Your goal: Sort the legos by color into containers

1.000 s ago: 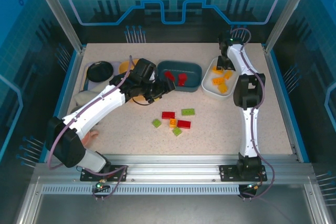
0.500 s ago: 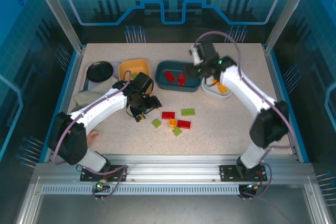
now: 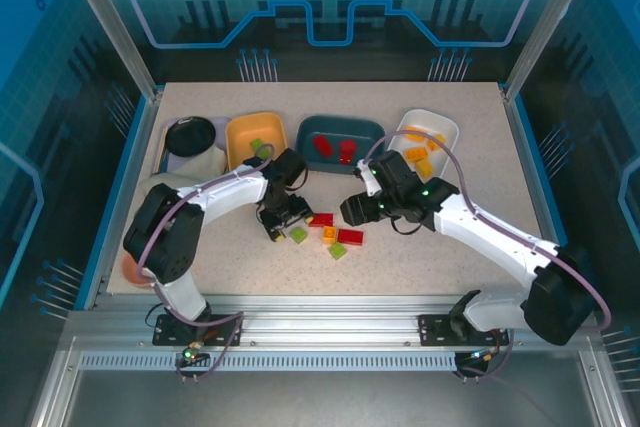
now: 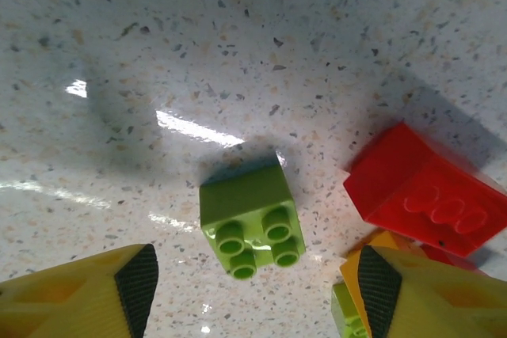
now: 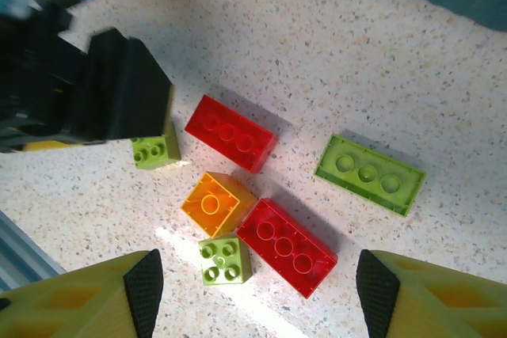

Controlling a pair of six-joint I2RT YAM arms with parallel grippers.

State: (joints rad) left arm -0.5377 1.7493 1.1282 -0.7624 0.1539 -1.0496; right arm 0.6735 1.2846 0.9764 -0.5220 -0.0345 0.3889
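Loose legos lie mid-table: a small lime green brick (image 3: 298, 235) (image 4: 249, 223), two red bricks (image 3: 320, 218) (image 3: 350, 237), an orange one (image 3: 329, 233) and another small green one (image 3: 338, 250). My left gripper (image 3: 281, 219) (image 4: 257, 286) hangs open just over the first green brick, which lies slightly ahead of its fingertips. My right gripper (image 3: 360, 209) (image 5: 260, 290) hovers open above the pile, over a red brick (image 5: 287, 247), the orange brick (image 5: 212, 202) and a small green one (image 5: 224, 259). A long green brick (image 5: 370, 173) lies beyond. The containers stand at the back: a yellow-orange tub (image 3: 240, 132), a teal tub (image 3: 372, 132), a white tub (image 3: 450, 130).
A black round bowl (image 3: 190, 134) sits at the back left beside the yellow-orange tub. The two grippers are close together over the pile; the left gripper's black body (image 5: 103, 100) shows in the right wrist view. Bare tabletop lies to the right and front.
The right arm swung from the white tub, past the teal tub, to above the pile. The left arm drew back from the teal tub and lowered over the small green brick.
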